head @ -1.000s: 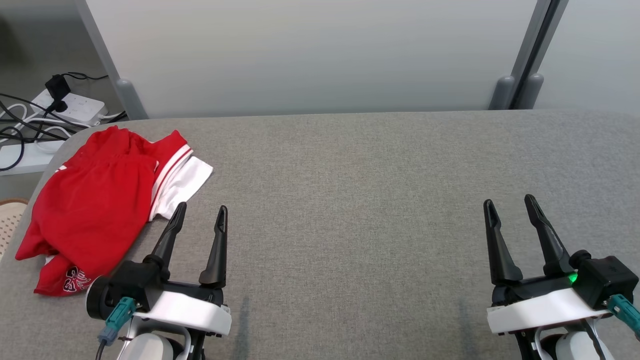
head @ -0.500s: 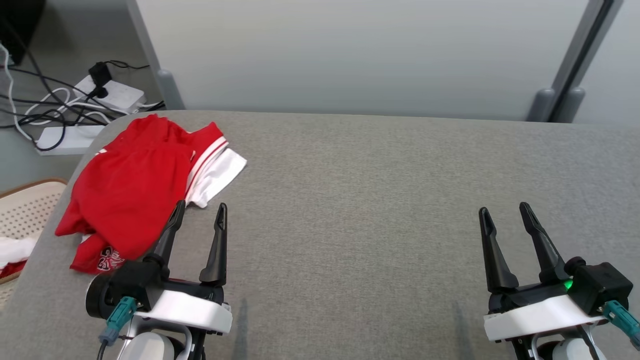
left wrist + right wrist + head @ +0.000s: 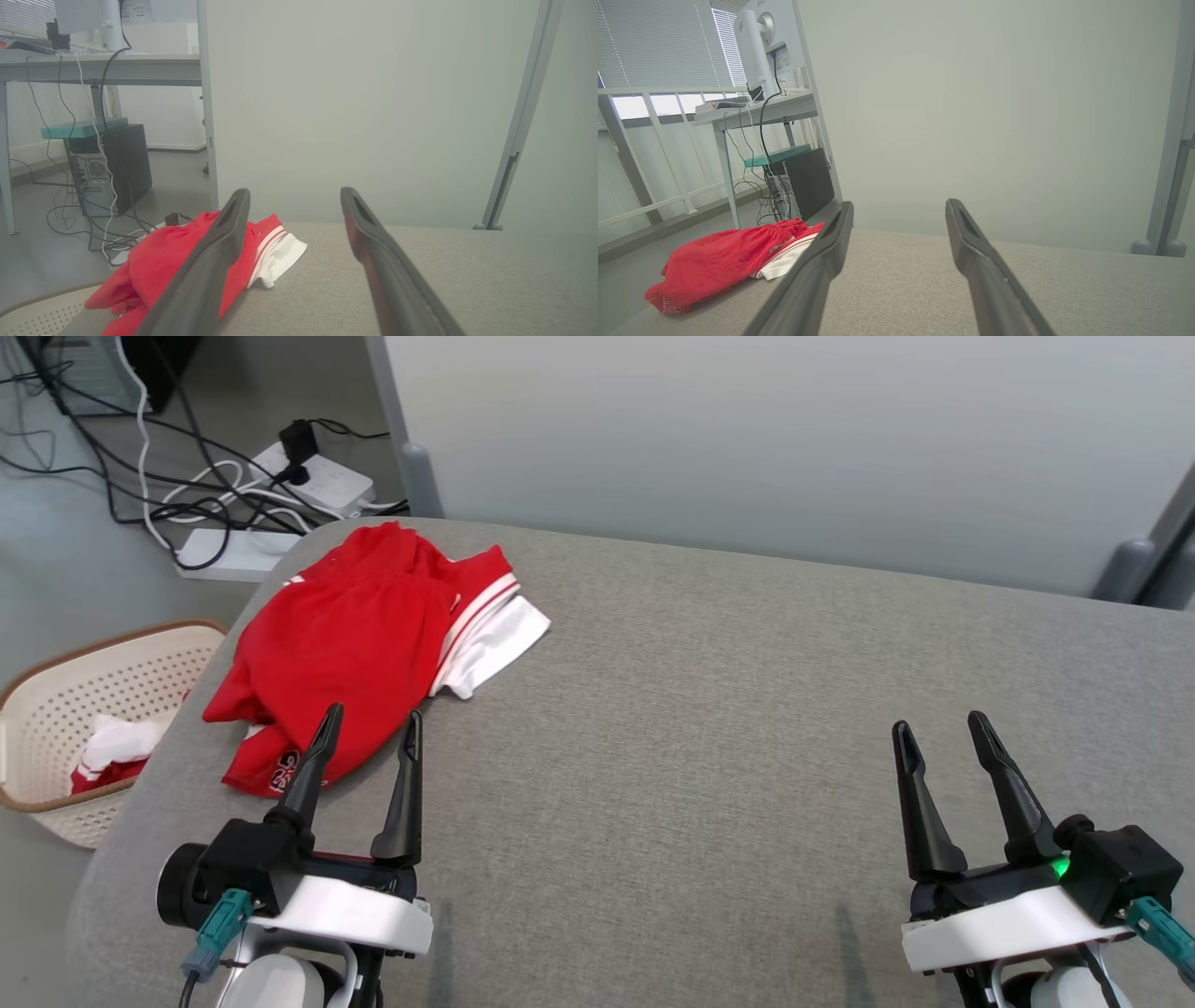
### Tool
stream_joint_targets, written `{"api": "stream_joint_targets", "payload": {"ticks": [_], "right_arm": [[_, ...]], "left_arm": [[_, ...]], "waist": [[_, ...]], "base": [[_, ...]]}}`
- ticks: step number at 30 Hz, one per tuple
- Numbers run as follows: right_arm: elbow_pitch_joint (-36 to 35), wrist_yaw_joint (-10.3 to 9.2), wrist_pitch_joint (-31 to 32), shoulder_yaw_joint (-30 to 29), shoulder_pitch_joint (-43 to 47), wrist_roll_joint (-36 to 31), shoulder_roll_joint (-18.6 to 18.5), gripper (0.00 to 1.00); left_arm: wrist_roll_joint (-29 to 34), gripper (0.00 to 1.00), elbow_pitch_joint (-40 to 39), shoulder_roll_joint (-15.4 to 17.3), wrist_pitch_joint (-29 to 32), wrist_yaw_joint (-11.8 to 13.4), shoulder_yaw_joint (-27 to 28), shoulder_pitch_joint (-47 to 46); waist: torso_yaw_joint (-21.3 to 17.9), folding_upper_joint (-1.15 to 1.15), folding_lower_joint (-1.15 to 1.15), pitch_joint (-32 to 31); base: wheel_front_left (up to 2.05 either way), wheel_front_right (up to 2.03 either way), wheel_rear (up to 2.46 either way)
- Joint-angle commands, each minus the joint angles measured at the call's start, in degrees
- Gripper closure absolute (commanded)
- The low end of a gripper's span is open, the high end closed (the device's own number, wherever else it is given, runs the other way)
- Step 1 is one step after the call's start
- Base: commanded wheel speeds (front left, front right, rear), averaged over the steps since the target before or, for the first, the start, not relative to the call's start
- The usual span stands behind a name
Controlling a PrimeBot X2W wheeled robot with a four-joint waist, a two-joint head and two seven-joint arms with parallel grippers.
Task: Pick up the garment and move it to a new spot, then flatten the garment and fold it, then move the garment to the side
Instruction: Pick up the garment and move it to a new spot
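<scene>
The garment (image 3: pixel 355 635) is a red piece with white trim. It lies bunched in a loose heap at the table's (image 3: pixel 709 709) far-left corner, with its left side close to the table's left edge. No part of the task looks begun: the cloth is crumpled and has little room around it, which is probably why the task first wants it carried to a new spot. The bare middle of the table would give enough space to spread and fold it.

The left gripper (image 3: pixel 372 714) is near the front-left of the table. Its jaws are spread wide and empty, and its fingers point level ahead, high above the table, not yet lined up for a pinch. No fingertip touches the cloth. The right gripper (image 3: pixel 936 721) is just as open and empty. It waits near the front-right corner, well apart from the garment, likely held back until there is an edge to share.

On the floor off the table's left edge sits a basket (image 3: pixel 112 639) with more cloth in it.
</scene>
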Motion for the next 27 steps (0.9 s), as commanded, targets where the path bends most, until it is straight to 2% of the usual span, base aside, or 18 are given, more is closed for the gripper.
{"api": "stream_joint_targets", "payload": {"ticks": [1, 14, 27], "right_arm": [[-1.94, 0.42, -0.77, 1.51, -0.77, 0.41, -0.37, 0.0], [-1.77, 0.42, -0.77, 1.98, -0.44, 0.7, -0.36, 0.0], [-1.99, 0.42, -0.77, 2.35, -1.72, 1.02, -1.36, 0.0]], "left_arm": [[0.62, 0.0, -1.7, 0.48, -0.57, 0.47, 1.76, -2.78], [0.87, 0.0, -1.89, 0.48, -0.57, 0.79, 2.08, -2.2], [1.09, 0.0, 0.45, 0.48, -0.57, 1.54, 3.17, -5.92]], "waist": [[0.76, 0.0, 0.0, -0.06], [4.31, 0.0, 0.0, -0.24], [3.86, 0.0, 0.0, 2.52]], "base": [[0.0, 0.0, 0.0], [0.0, 0.0, 0.0], [0.0, 0.0, 0.0]]}}
